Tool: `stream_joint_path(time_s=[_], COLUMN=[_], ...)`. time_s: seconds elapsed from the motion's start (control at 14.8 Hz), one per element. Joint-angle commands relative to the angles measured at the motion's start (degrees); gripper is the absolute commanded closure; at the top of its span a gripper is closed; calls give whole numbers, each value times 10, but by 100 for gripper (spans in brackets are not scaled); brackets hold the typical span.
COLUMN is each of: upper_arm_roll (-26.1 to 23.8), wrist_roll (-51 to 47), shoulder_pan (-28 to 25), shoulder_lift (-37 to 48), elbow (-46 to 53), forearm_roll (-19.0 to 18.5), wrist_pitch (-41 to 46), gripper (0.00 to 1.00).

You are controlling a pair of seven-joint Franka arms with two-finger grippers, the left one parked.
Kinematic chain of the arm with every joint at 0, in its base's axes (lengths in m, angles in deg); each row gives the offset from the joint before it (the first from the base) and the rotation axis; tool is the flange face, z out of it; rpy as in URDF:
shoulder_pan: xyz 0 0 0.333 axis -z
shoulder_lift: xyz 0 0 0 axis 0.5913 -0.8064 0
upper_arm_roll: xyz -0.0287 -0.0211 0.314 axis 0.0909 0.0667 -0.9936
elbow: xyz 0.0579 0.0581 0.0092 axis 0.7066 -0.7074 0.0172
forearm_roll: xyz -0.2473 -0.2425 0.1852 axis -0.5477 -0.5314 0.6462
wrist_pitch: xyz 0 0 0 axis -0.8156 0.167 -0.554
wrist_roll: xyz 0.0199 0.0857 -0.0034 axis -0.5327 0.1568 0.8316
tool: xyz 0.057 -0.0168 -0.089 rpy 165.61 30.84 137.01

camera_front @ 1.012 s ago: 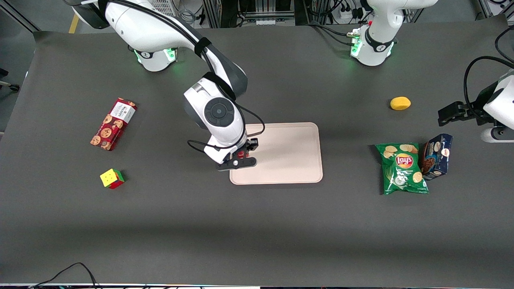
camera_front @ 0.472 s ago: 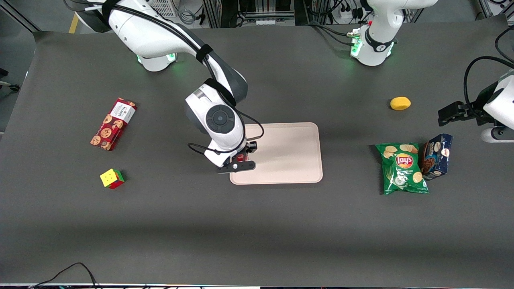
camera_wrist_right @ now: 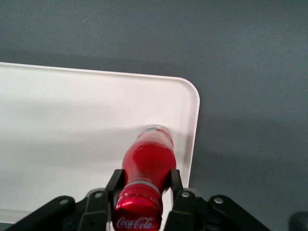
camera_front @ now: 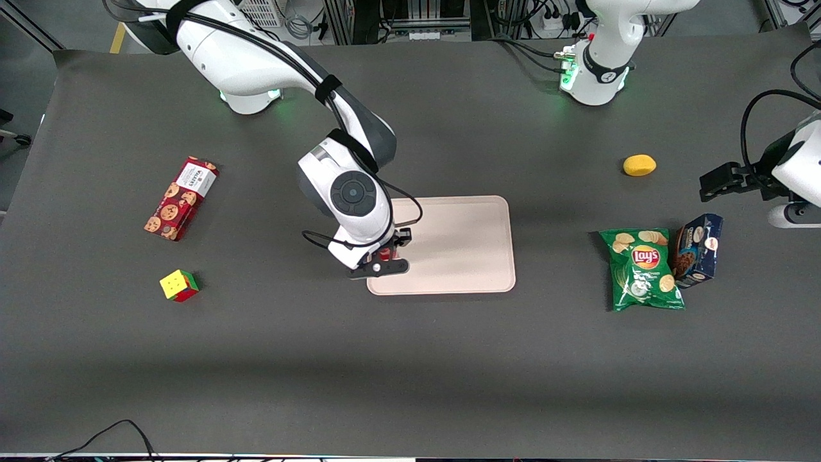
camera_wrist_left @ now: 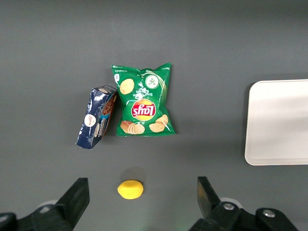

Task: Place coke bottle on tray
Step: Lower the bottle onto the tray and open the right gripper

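The coke bottle (camera_wrist_right: 149, 161), with red cap and red wrap, stands upright between my fingers, its clear base down over the tray (camera_wrist_right: 72, 110) close to a rounded corner. My right gripper (camera_wrist_right: 144, 185) is shut on the bottle's neck, one finger on each side. From the front, only a red sliver of the coke bottle (camera_front: 383, 251) shows under the wrist. There the gripper (camera_front: 387, 256) hangs over the pale pinkish tray (camera_front: 462, 256), at the corner toward the working arm's end and nearest the front camera. I cannot tell whether the base touches the tray.
A red cookie box (camera_front: 181, 198) and a colour cube (camera_front: 179, 285) lie toward the working arm's end. Toward the parked arm's end lie a green chips bag (camera_front: 643, 269), a blue box (camera_front: 698, 250) beside it and a yellow fruit (camera_front: 639, 165).
My gripper has come down a little with the coke bottle over the tray's corner. Nothing else has moved.
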Motion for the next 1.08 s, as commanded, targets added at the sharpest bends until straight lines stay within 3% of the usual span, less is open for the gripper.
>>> stream_joint_path(time_s=[0.0,0.07,0.13,0.81,1.01], upper_arm_roll=[0,0,0,-1,-1], wrist_roll=[-2,-3,-3,2,29], shoulder_pan=[-1,-1,-1,1,6], shoulder_lift=[-1,-1,-1,42,109], elbow=[8,8,8,10,24], forearm_roll=[-3,-2,-2,0,-1], wrist_pitch=[-3,-3,-3,7,89], gripper=[81,44,0,0,0])
